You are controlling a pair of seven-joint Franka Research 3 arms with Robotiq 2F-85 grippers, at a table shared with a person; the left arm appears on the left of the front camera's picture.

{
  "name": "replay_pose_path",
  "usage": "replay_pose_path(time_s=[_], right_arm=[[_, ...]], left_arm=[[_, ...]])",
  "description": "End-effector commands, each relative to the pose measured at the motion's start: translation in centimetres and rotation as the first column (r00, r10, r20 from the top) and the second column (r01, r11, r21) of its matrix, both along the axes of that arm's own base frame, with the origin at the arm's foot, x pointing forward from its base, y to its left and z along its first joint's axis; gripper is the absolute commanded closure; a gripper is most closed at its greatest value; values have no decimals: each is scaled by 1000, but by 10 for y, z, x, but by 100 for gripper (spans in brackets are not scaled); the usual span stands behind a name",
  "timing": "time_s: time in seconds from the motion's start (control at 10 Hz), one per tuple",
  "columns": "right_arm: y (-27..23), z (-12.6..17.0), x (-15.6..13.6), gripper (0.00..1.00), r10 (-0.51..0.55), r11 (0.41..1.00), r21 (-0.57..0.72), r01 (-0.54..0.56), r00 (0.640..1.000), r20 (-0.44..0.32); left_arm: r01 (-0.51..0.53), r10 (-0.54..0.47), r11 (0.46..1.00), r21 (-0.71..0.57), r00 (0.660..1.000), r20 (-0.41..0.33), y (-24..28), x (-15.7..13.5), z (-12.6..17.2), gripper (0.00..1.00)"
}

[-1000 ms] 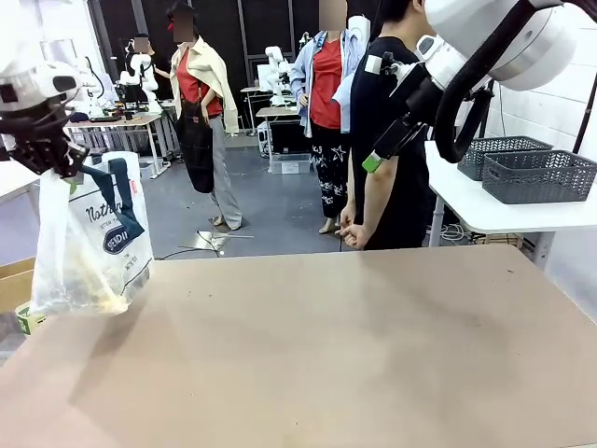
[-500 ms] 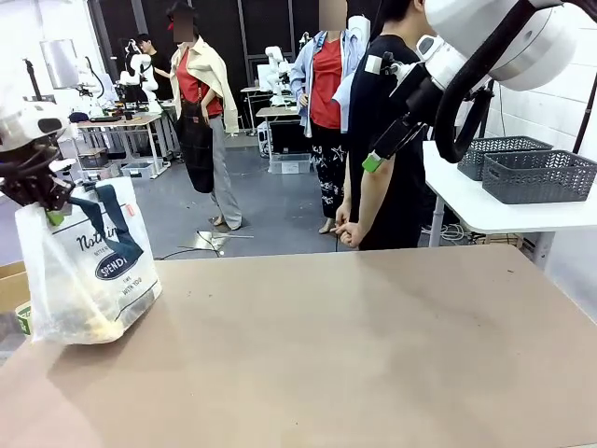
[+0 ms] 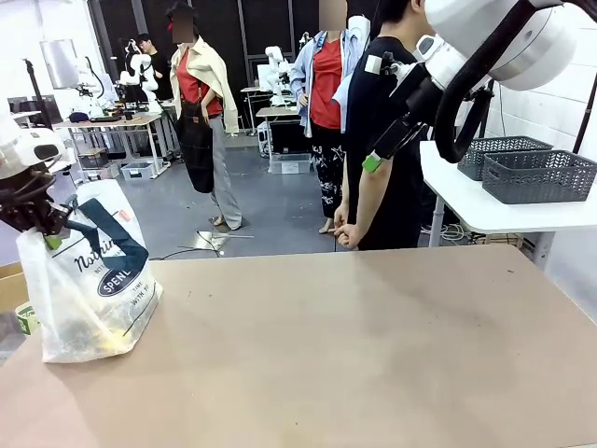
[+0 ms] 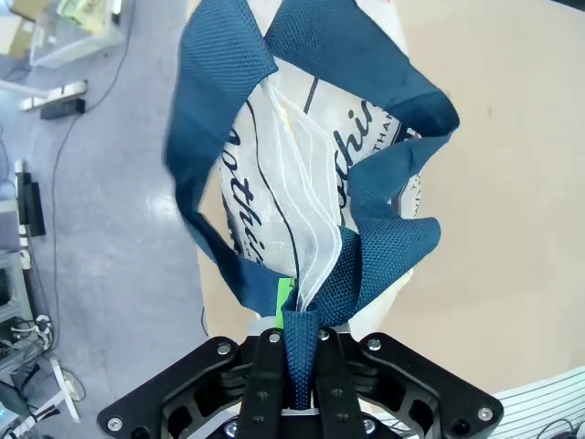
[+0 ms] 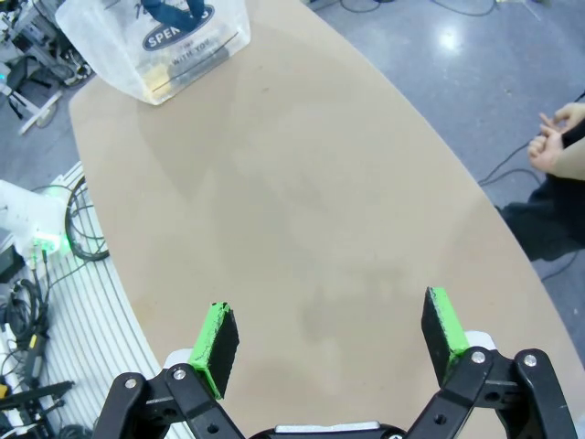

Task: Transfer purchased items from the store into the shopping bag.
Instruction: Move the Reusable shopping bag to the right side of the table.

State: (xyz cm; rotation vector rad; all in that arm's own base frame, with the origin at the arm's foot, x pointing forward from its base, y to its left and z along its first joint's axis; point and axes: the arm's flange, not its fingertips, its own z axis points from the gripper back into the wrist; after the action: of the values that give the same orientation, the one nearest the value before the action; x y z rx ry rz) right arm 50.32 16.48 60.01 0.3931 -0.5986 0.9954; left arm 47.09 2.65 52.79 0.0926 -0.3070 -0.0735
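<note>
1. Translucent plastic shopping bag stands at the surface's left edge, contents indistinct; left tool clamps its navy handle, and open room lies to its right.
2. Left wrist view: tool fingers pinch the strap; bag interior obscured.
3. Right wrist view: right tool is raised, jaws wide, empty; person's hands beyond the far edge.

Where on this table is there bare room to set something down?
Nearly all of the brown table is bare: from the shopping bag at its left edge across to the right edge, and back to the far edge where the person stands. The one crowded spot is the left corner, where the left hand holds the bag's navy handle.
</note>
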Motion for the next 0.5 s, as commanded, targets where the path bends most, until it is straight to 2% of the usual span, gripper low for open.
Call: replay_pose_path(time_s=[0.0,0.4], right_arm=[[2,1,1,0,-13,1000,4,13,1000,-11],[2,1,1,0,-13,1000,4,13,1000,-11]], left_arm=[[12,-12,1000,22,1000,20,-1,4,11,100],[12,-12,1000,22,1000,20,-1,4,11,100]])
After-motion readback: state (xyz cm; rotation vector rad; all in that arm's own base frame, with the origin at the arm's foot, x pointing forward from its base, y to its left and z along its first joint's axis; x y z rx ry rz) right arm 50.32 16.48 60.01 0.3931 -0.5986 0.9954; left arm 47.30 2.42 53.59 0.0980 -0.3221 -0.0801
